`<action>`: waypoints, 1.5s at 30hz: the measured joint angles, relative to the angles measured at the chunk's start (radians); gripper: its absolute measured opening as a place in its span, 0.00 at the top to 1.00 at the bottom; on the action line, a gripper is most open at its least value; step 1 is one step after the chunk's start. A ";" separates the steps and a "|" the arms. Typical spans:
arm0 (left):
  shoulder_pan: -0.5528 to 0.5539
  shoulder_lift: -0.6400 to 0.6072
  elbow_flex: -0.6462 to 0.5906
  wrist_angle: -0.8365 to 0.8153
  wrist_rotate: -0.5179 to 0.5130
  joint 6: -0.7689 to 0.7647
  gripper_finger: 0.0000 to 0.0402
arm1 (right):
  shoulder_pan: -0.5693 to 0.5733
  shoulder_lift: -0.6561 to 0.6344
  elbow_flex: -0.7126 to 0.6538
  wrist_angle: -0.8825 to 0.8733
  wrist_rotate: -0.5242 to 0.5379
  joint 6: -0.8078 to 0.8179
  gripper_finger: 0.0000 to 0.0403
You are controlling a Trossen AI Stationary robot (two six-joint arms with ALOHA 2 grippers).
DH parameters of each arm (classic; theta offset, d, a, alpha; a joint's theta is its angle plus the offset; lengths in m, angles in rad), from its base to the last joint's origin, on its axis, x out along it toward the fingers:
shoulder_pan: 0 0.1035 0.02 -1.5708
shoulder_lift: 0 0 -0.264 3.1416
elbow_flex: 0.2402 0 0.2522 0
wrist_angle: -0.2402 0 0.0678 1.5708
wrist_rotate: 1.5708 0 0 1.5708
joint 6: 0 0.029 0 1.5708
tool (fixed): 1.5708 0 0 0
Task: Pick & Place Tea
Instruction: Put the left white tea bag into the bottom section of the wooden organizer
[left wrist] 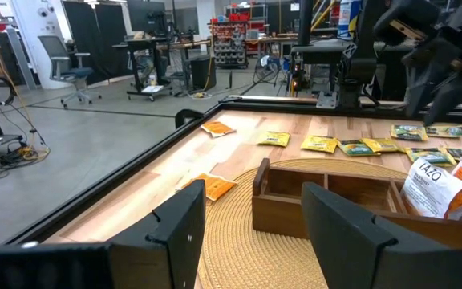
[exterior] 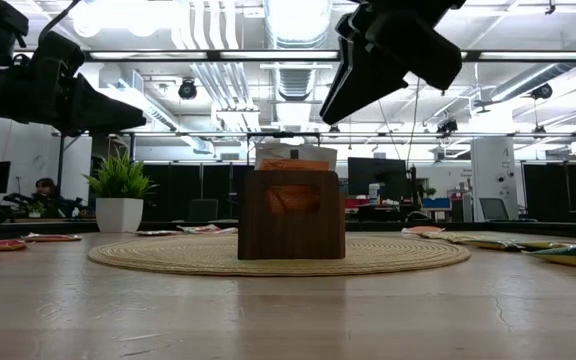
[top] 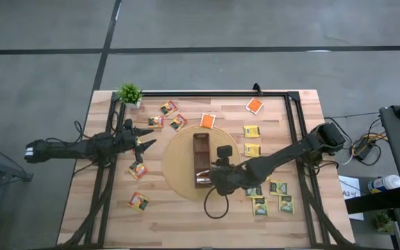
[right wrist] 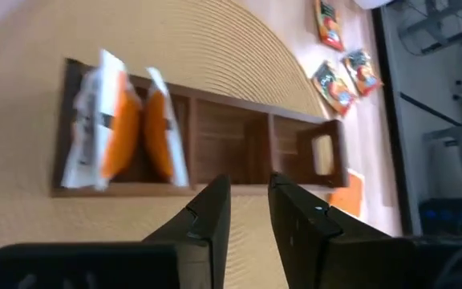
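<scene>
Right gripper (right wrist: 249, 210) hovers above long brown box (top: 201, 160) on round woven mat (top: 176, 173), fingers narrowly parted, nothing between them. Two orange-and-white tea sachets (right wrist: 123, 120) stand upright in box's end compartment; other compartments hold nothing. More sachets (top: 251, 131) lie scattered on wooden table (top: 304, 111) around mat. Left gripper (top: 144, 144) waits beside mat, fingers wide apart, holding nothing. Potted plant (top: 129, 93) at table corner.

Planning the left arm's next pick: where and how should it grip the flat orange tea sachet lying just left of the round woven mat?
The flat orange tea sachet lies flat on the wooden table, apart from other sachets. Probably come straight down with the open left gripper and pinch two opposite edges; no upright side offers a sideways grip.
</scene>
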 joint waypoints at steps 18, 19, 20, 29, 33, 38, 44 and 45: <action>0.001 0.000 0.000 0.000 0.000 0.000 0.50 | -0.300 -0.018 -0.071 0.067 -0.097 -0.193 0.81; 0.001 0.000 0.000 0.000 0.000 0.000 0.50 | -0.326 -0.018 -0.081 0.088 -0.129 -0.214 0.81; 0.001 0.000 0.000 0.000 0.000 0.000 0.50 | -0.352 -0.018 -0.088 0.109 -0.164 -0.230 0.81; 0.000 0.000 0.000 0.000 0.000 0.000 0.50 | -0.578 -0.019 -0.118 0.162 -0.397 -0.318 0.78; 0.000 0.000 0.000 0.000 0.000 0.000 0.50 | -0.685 -0.019 -0.129 0.208 -0.488 -0.287 0.77; 0.000 0.000 0.000 0.000 0.000 0.000 0.50 | -0.831 -0.019 -0.154 0.329 -0.648 -0.160 0.77; 0.000 0.000 0.000 0.000 0.000 0.000 0.50 | -0.959 -0.019 -0.196 0.389 -0.766 -0.015 0.75; 0.000 0.000 0.000 0.000 0.000 0.000 0.50 | -0.971 -0.019 -0.208 0.394 -0.769 -0.007 0.74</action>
